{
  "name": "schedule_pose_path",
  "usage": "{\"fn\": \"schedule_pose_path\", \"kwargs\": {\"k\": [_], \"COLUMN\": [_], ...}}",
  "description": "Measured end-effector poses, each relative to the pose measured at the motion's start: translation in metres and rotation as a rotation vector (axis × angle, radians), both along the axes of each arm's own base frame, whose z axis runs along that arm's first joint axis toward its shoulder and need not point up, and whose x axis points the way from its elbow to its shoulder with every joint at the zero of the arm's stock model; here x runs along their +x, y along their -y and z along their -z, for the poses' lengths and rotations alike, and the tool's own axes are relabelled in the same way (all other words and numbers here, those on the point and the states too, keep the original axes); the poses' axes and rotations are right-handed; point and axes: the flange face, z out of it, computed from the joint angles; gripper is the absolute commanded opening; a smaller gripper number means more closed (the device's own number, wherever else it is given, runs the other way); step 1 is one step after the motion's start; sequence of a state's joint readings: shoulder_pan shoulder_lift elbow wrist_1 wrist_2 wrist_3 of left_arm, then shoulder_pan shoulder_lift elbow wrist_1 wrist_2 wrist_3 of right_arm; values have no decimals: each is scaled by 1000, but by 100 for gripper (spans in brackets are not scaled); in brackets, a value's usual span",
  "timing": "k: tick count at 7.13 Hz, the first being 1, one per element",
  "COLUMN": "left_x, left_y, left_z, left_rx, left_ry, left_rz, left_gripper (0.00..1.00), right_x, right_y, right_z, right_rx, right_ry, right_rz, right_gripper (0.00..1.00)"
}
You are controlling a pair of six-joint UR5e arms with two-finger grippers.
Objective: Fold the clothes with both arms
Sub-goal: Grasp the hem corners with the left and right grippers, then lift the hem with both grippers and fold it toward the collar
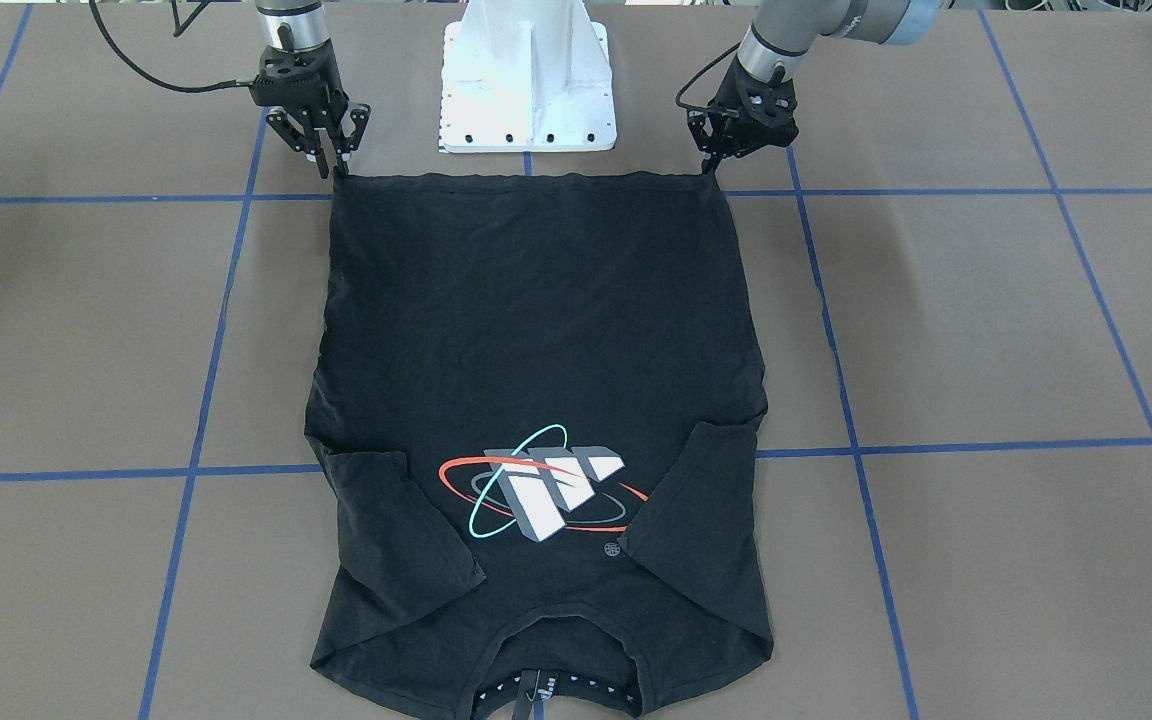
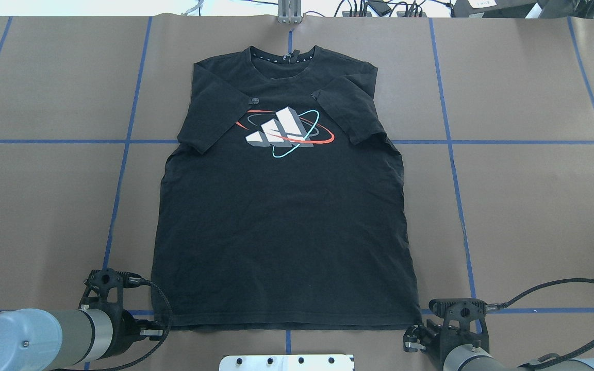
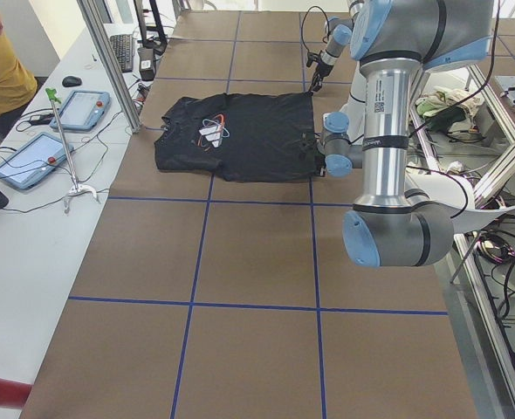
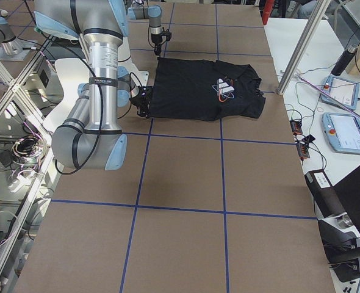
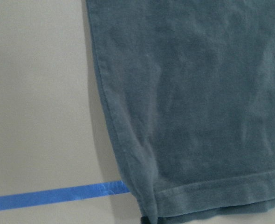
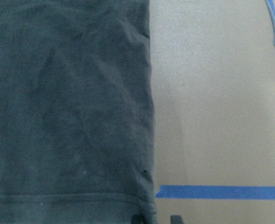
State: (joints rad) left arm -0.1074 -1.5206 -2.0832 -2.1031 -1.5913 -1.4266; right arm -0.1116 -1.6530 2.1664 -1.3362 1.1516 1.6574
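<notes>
Since the T-shirt [image 2: 281,216] lies flat and print-up on the table [image 2: 534,206], collar [image 2: 282,54] far from me and hem [image 1: 526,180] just before my white base [image 1: 528,90], I judge the step in hand to be taking the two hem corners for a fold toward the collar.

My left pincer [image 1: 711,168] sits at one hem corner and my right pincer [image 1: 334,165] at the other. Both are drawn narrow, with the tips right at the cloth. The right wrist view shows a sliver of table between the tips, so I cannot tell whether the right pinch has truly bitten.

To do this well, I would:
- make sure each pincer holds both layers of the corner before rising;
- lift both sides together and level, so the hem stays straight and lightly taut;
- carry it over the print without dragging the tucked sleeves [image 2: 214,118] open;
- lay the hem square with the shoulders.

The likeliest fault is one corner slipping, which would skew the fold.

By count there are one T-shirt, one print, two sleeves folded inward, two arms, two pincers and one base.
</notes>
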Motion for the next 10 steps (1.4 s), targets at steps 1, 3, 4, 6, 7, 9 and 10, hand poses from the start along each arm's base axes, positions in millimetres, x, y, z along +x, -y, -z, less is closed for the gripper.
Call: {"fn": "schedule_pose_path", "kwargs": {"k": [1,3,4,6,7,9,10], "left_x": [0,1,1,0,-4,-28,-48], "left_y": [0,0,0,1,3,16,30], "left_z": [0,1,1,2,6,32,51], "left_rx": [0,0,0,1,12,60,86], "left_ry": [-1,-2,-3,-5,-11,-28,-32], "left_rz": [0,-1,-1,-2,-13,-62,-84], "left_gripper": [0,0,0,0,0,0,0], "right_x": [0,0,0,2,10,38,62], "right_y": [-1,-1,-1,3,12,41,63], "right_z": [0,0,0,6,19,54,75], "right_rx": [0,1,1,0,-3,-24,-42], "right_ry": [-1,-1,-1,12,36,99,138], "right_rz": [1,1,1,-5,-16,-22,-8], "right_gripper": [2,0,0,0,0,0,0]}}
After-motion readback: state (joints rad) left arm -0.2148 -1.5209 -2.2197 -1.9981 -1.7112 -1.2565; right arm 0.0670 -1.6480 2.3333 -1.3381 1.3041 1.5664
